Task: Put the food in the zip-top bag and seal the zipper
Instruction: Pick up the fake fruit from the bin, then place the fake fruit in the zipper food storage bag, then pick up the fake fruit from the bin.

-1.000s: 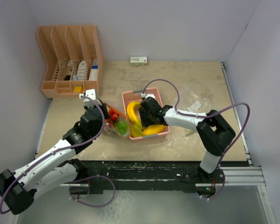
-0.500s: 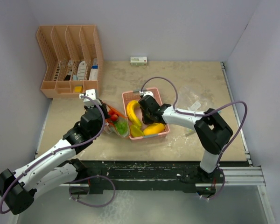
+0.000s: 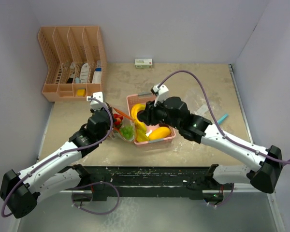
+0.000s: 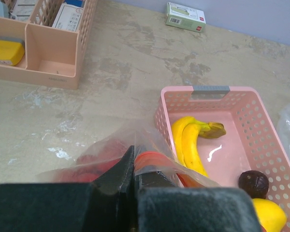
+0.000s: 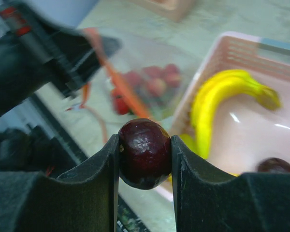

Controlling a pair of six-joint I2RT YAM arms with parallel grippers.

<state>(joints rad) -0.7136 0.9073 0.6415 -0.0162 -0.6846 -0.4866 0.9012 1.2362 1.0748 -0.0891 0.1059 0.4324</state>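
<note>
My left gripper [image 4: 134,154] is shut on the edge of the clear zip-top bag [image 4: 106,154], holding its orange-zippered mouth up beside the pink basket [image 4: 174,91]. The bag [image 3: 122,126] holds round red fruits [image 5: 154,84] and a green piece. My right gripper [image 5: 145,154] is shut on a dark red round fruit [image 5: 145,152], lifted over the basket's left side [image 3: 144,116], near the bag. In the basket lie yellow bananas [image 4: 191,140], a yellow-orange mango [image 3: 159,133] and another dark round fruit [image 4: 253,183].
An orange file organizer [image 3: 72,58] stands at the back left. A small green and white box [image 3: 143,62] lies by the back wall. A crumpled clear plastic [image 3: 200,104] and a teal stick [image 3: 222,117] lie right of the basket.
My right gripper has risen out of the basket with the dark fruit and moved left toward the bag. My left gripper has hardly moved and still holds the bag.
</note>
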